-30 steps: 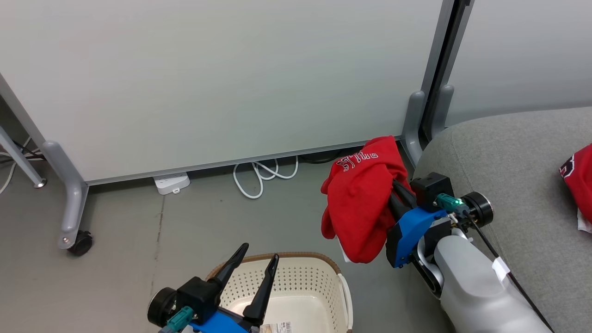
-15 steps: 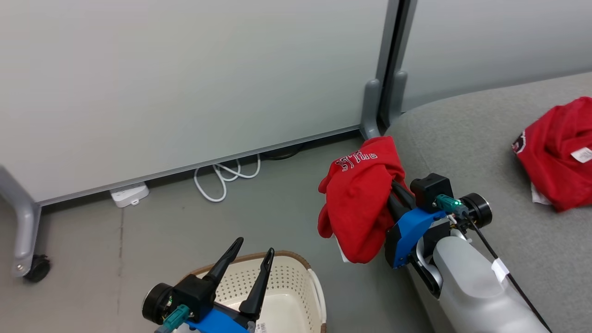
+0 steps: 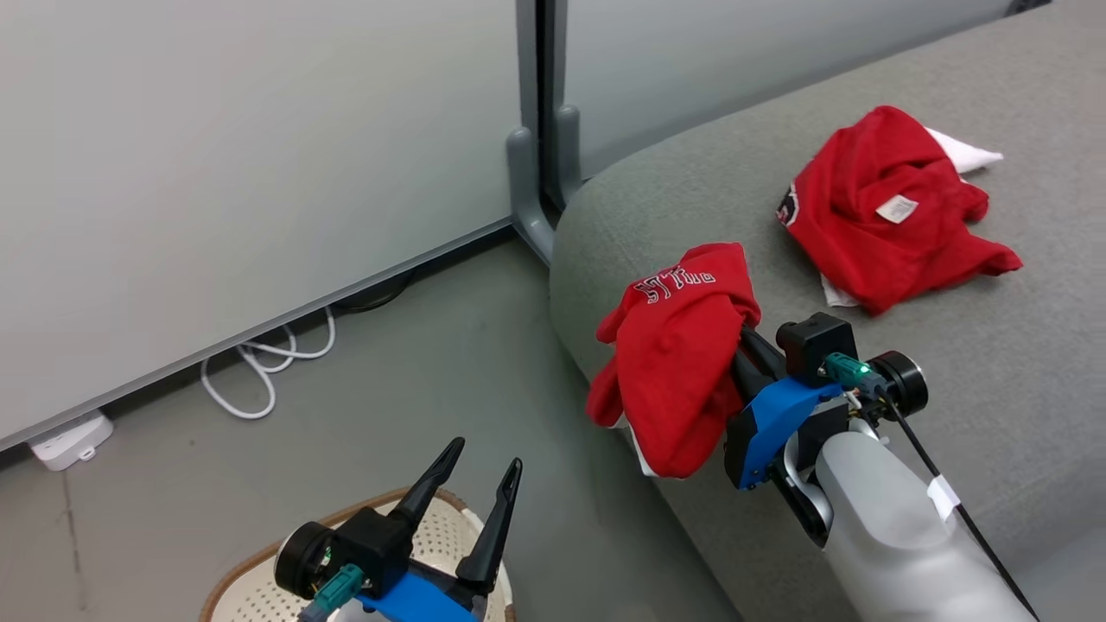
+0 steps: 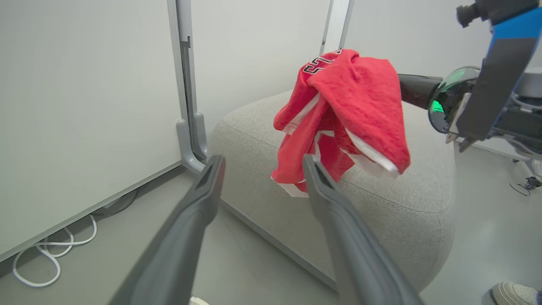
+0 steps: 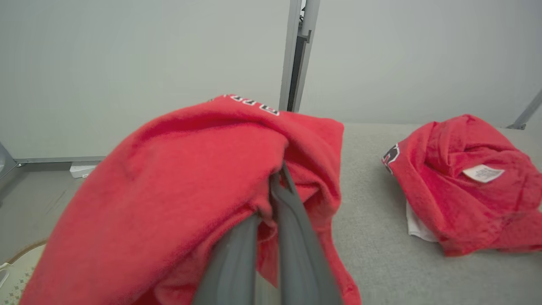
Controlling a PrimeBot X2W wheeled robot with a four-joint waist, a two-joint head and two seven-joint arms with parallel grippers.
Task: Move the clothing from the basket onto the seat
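Head camera is turning toward the seat (image 3: pixel 994 371). A second ago the seat was only showing at the side of the head view; now it is taking up most of the right half. That is the view swinging, not the things moving. The second jersey (image 3: pixel 890 225), cut off before, is now lying in full sight on top of the seat, well in from its rounded corner, crumpled, tag up. The basket (image 3: pixel 436 531) is slipping toward the bottom of the view, sitting on the floor (image 3: pixel 389 389) well apart from the seat.

Meaning for the task: I'm judging the robot is going from pickup to drop-off. One piece is already lying on the seat and this one is being carried over.

Right claw (image 3: pixel 745 356) is clenching on the jersey (image 3: pixel 678 363), fingers pressed together and buried in the cloth. The jersey is bunching over and ahead of the fingertips, draping down both sides, lettering on top. It is hanging at the seat's rounded corner, over the edge nearest the floor, and is not resting on the seat as far as I can tell. It is sitting the same against the claw as a second ago, so the grip is holding.

Left claw (image 3: pixel 486 453) is standing released, fingers spread, gripping nothing, hovering above the basket, apart from the seat.
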